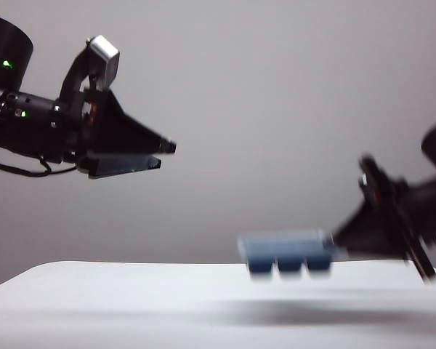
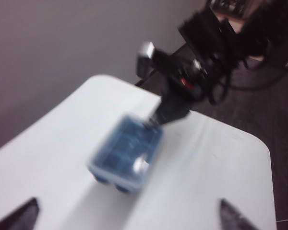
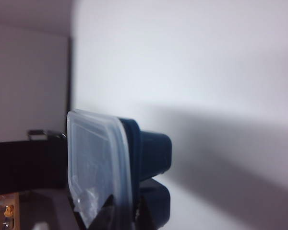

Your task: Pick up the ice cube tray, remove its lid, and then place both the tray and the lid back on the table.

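Observation:
The dark blue ice cube tray [image 1: 289, 260] hangs level just above the white table [image 1: 131, 305]. The translucent lid [image 1: 283, 240] is still on top of it. My right gripper [image 1: 338, 246] is shut on one short end, one finger on the lid [image 3: 93, 163] and one under the tray's [image 3: 151, 148] rim, as the right wrist view shows around the gripper [image 3: 127, 213]. My left gripper [image 1: 167, 155] is open and empty, high up at the left, well clear of the tray. In the left wrist view, the tray [image 2: 127, 151] sits ahead of the wide-spread left gripper [image 2: 129, 220].
The table's [image 2: 221, 158] rounded far edge shows in the left wrist view, with dark floor and cables beyond it. Under the tray a soft shadow lies on the tabletop [image 3: 216, 76]. A plain grey wall stands behind.

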Controlling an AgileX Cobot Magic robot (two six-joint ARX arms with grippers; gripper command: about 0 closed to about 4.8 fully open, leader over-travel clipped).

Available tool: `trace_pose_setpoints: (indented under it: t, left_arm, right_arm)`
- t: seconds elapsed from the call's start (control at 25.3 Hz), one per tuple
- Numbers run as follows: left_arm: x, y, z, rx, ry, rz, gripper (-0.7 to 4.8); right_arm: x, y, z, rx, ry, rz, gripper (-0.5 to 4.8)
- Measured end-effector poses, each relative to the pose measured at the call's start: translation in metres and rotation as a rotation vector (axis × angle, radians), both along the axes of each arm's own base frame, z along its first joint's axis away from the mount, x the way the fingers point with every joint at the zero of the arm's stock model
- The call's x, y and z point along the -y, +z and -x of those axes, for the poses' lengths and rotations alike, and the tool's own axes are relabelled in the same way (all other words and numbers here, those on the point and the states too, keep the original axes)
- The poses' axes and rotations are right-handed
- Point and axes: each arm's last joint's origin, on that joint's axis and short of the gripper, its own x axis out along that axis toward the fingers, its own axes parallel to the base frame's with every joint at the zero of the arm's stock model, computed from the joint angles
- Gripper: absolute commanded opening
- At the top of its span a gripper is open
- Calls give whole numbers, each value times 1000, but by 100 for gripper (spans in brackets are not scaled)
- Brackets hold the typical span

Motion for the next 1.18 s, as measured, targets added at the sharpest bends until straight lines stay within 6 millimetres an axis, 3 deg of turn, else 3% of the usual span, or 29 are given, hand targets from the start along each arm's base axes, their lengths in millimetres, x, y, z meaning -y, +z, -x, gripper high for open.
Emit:
trace_pose_setpoints:
  t: [0.12, 0.2, 0.43, 0.87, 1.18]
  left_arm:
    - [0, 4, -1, 48, -6, 17, 479]
    - [1, 9, -2, 102, -10, 30, 479]
    - [2, 18, -2, 216, -47, 64, 479]
    - [6, 22, -1, 284, -70, 66, 479]
    - [10, 18, 0, 249, -50, 51, 479]
  right_arm:
    - [-1, 34, -9, 77, 9, -50, -8]
    - [-4, 73, -15, 104, 39, -142, -8]
    - [-27, 108, -13, 66, 168, -257, -8]
    - [-85, 109, 2, 6, 311, -263, -8]
    - [-93, 108, 4, -11, 299, -255, -8]
